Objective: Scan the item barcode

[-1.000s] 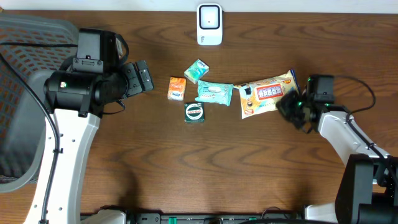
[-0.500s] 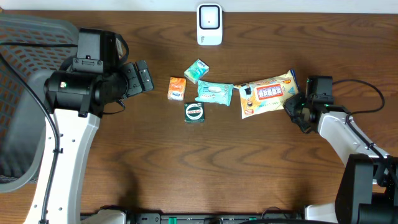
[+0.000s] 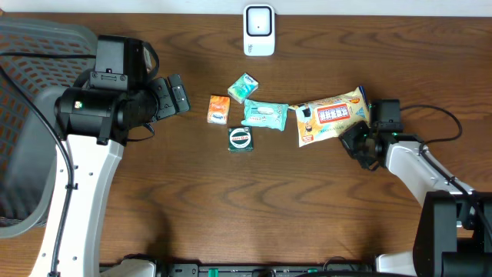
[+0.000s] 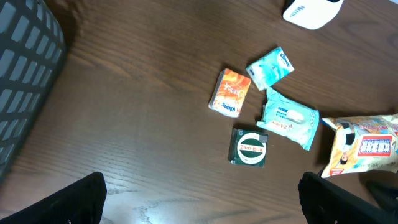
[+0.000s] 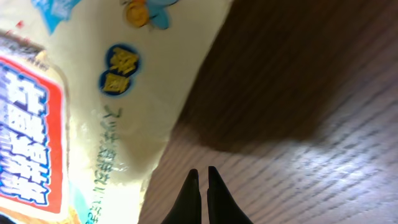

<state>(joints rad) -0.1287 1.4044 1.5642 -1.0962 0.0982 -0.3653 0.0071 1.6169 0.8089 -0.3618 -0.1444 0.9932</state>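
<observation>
Your item, the snack bag (image 3: 332, 115), lies flat on the table (image 3: 231, 215) right of centre, printed face up. Its long axis runs left to right, skewed so that the right end sits a little farther from you than the left end. The red label panel faces upward along that same line.

Your right gripper (image 3: 355, 138) is at the bag's near right corner, pointing toward it. In the right wrist view the two fingertips (image 5: 191, 186) are pressed together with nothing between them, over bare wood just beside the bag's pale edge. Whether they touch the wrapper you cannot tell from these views.

Just left of the bag lies a teal wipes pack (image 3: 266, 115), its edge meeting the bag's left end. Beyond it are a small teal packet (image 3: 243, 88) on the far side, an orange packet (image 3: 219, 109) to the left, and a dark square box with a round green label (image 3: 241, 138) on the near side.

The white scanner (image 3: 259, 31) stands at the far edge of the table, well apart from the bag.

Your left gripper (image 3: 175, 95) hangs over the left part of the table, jaws spread wide and holding nothing; its fingers (image 4: 74, 199) show at the bottom corners of the left wrist view.
</observation>
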